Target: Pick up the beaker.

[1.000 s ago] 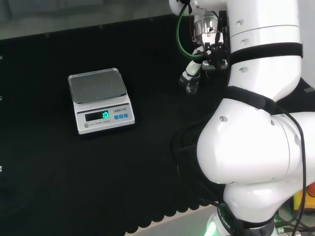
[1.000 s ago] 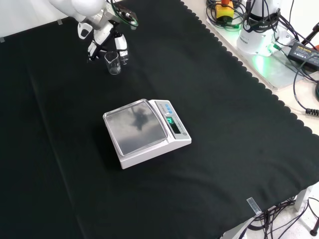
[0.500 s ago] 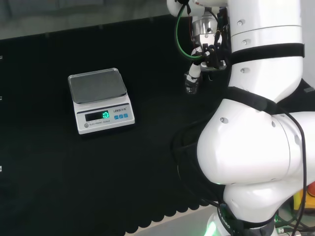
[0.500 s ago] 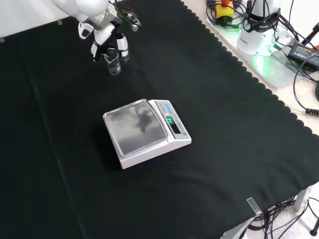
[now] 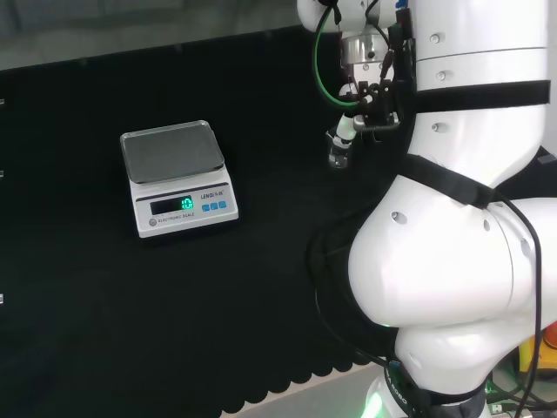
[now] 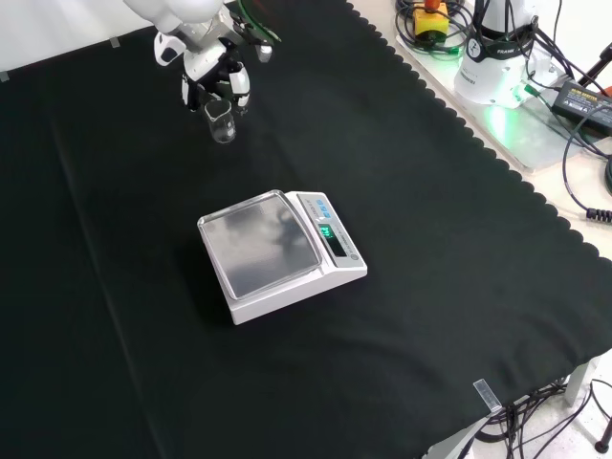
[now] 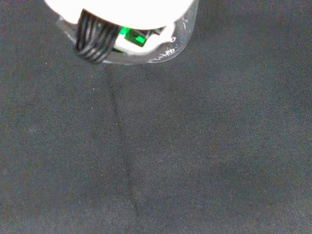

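Now the hand (image 6: 212,75) grips the beaker (image 6: 221,123).
Fingers curl round the clear beaker at the table's (image 6: 402,172) far left in the front view, beyond the scale (image 6: 280,252).

scale display (image 5: 185,205): green lit digits, too small to make out
scale front panel (image 5: 174,222): line of small print beneath the display, illegible
beaker (image 7: 181,34): faint white marks on the clear wall, unreadable
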